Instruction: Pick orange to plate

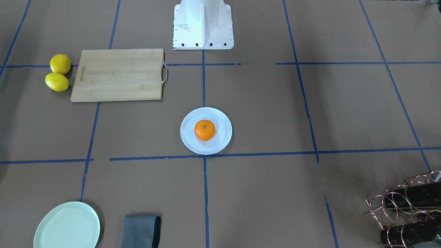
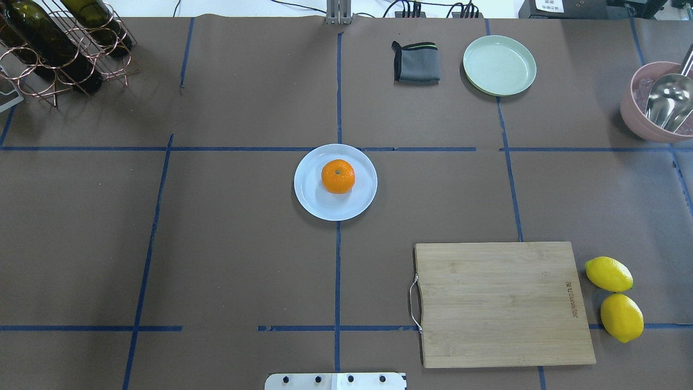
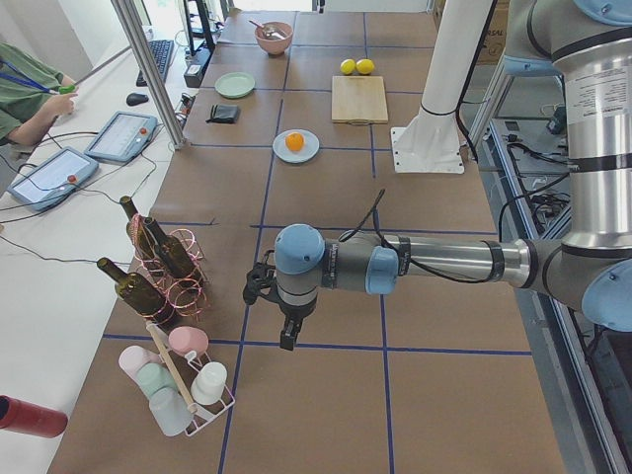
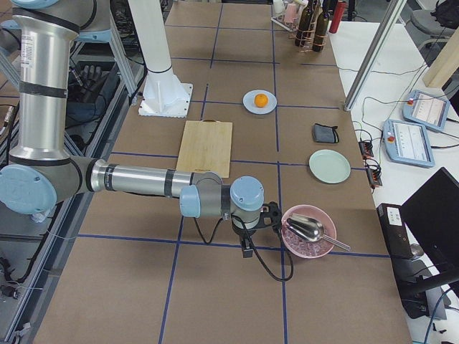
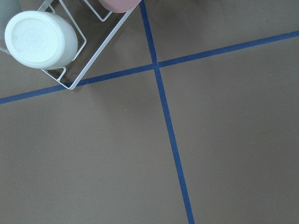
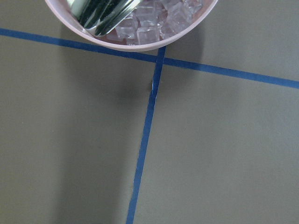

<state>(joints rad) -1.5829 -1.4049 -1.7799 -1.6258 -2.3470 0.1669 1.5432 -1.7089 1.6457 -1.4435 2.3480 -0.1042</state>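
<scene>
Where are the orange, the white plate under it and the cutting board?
orange (image 2: 338, 176): overhead view, middle of its top, by the stem.
white plate (image 2: 318, 203): overhead view, bare part inside its rim.
cutting board (image 2: 503, 303): overhead view, middle of the wood.

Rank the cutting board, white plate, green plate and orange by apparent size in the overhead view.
1. cutting board
2. white plate and green plate: look alike, and the green one is farther away
3. orange, smallest

Silver tubes (image 3: 454, 260), pale-blue joint caps (image 3: 299, 249)
</scene>
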